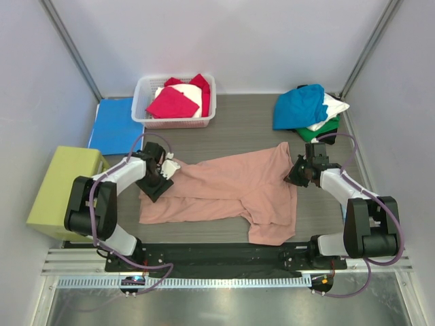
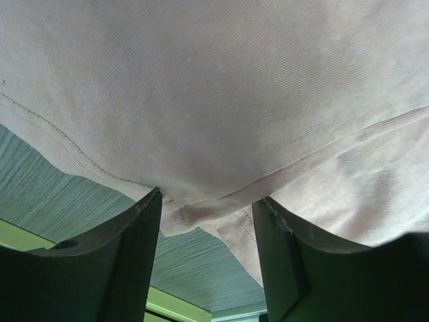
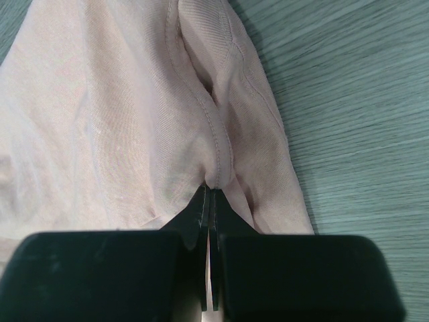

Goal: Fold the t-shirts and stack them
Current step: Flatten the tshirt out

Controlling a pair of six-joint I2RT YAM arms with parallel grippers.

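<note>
Dusty-pink and creased, the pink t-shirt (image 1: 231, 187) lies spread across the middle of the grey table (image 1: 245, 129). In the top view it runs from 9 o'clock to 3 o'clock, with 1 flap reaching toward 5 o'clock. At its 3 o'clock edge the right gripper (image 1: 297, 173) is clamped on a seamed fold. The right wrist view shows its 2 fingers pressed together with the hem pinched between them. At the 9 o'clock end the left gripper (image 1: 153, 182) sits over the cloth's corner. Its wrist view shows the jaws apart, the stitched hem lying between the fingers (image 2: 127, 255).

At 1 o'clock from this shirt is a pile: a teal-blue t-shirt (image 1: 299, 105) over a white t-shirt (image 1: 331, 107) and a green t-shirt (image 1: 321, 128). At 11 o'clock a white basket (image 1: 141, 102) holds a magenta t-shirt (image 1: 173, 103) and some white cloth. A blue folder (image 1: 114, 125) lies at 10 o'clock, just beside the basket. A yellow-green box (image 1: 64, 190) stands at 9 o'clock, beyond the left arm.
</note>
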